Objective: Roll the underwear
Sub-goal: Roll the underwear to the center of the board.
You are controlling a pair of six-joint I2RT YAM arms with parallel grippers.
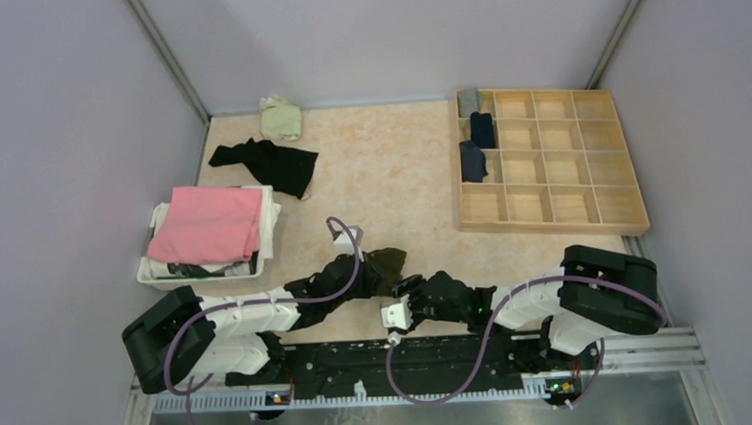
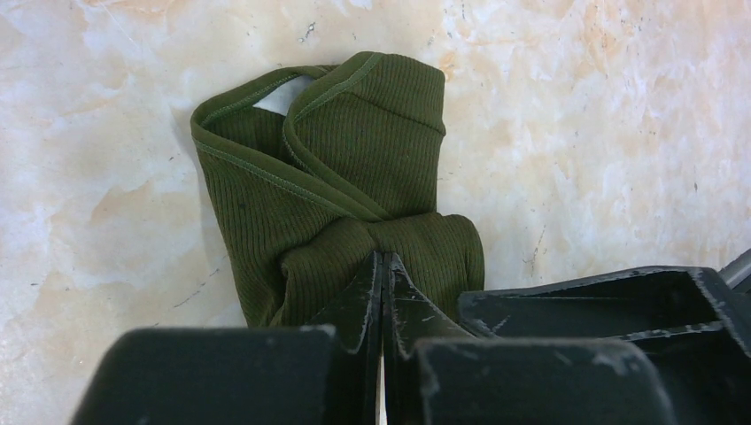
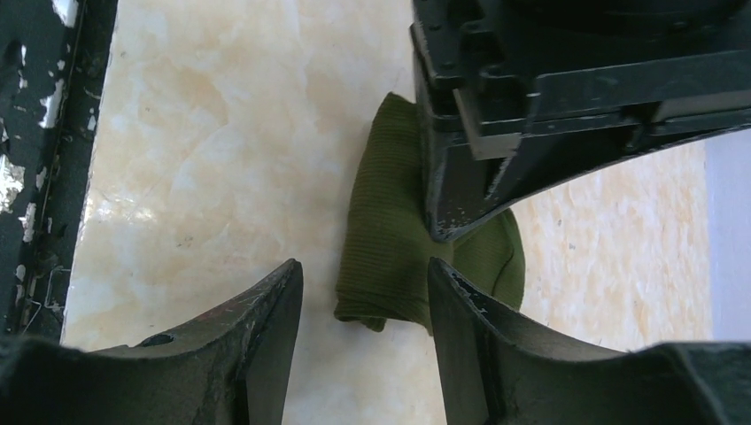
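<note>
Left fingers point(image 2: 372, 283) on partly hidden olive underwear point(image 2: 354, 168)

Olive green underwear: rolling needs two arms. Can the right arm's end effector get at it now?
Probably yes: the right end effector stands open close by the olive green underwear, though the left end effector, shut on it, crowds one side.

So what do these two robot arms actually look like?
The left arm and right arm mix bulky black joint housings with white links, each trailed by a looping purple cable. The left gripper and right gripper have black wedge-shaped fingers, scuffed with pale scratches.
</note>
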